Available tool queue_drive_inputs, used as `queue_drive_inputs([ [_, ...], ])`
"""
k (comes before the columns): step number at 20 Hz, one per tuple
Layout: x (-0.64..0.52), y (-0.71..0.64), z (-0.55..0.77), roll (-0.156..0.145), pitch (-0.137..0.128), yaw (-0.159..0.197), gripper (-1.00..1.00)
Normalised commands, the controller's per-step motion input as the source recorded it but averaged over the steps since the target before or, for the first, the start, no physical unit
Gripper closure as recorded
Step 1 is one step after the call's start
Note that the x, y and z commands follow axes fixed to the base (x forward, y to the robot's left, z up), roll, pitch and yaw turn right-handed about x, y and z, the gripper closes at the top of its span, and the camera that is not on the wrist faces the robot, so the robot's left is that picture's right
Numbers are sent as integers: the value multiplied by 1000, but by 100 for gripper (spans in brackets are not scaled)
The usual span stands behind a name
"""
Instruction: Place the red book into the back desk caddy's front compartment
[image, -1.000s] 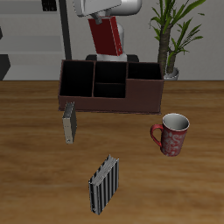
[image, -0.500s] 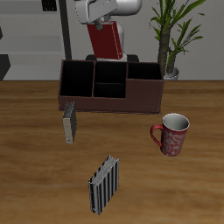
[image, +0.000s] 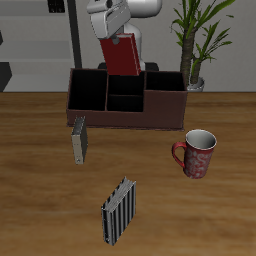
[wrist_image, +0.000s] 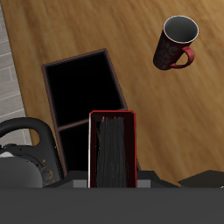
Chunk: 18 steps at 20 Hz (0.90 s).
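Wood-grain brown tabletop (image: 40, 190) is being occupied, nearest its front edge, by a black-and-grey striped book (image: 117, 211) standing upright. Farther back, a thin grey book (image: 79, 140) is being kept upright just in front of the caddy, and a dark red patterned mug (image: 196, 153) with a black inside is being shown well apart from both books; the mug is also being seen in the wrist view (wrist_image: 178, 42).

Behind these, the long, low, dark maroon-brown back desk caddy (image: 160, 110) with its black interior is being seen resting on the tabletop. Its middle section is being split by a divider, and the small square front compartment (image: 125, 103) is being shown unoccupied.

Above the caddy's rear part, the dark red hardcover red book (image: 122, 54) is being held clear of the caddy, slightly tilted, by the gripper (image: 113, 25). The jaws are being kept closed on the book's upper end. In the wrist view the red book (wrist_image: 112, 149) is being seen end-on, with black caddy cells beneath it.

A green potted plant (image: 198, 38) is being shown farthest back, beyond the caddy's end.
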Motion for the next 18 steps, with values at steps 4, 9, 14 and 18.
queue_drive_inputs([
  [4, 43, 17, -193, -13, 47, 122, 100],
  [9, 65, 22, -45, 5, 0, 96, 100],
  [14, 112, -30, -46, 9, 15, 128, 100],
  [18, 102, -30, 6, 5, 2, 91, 100],
])
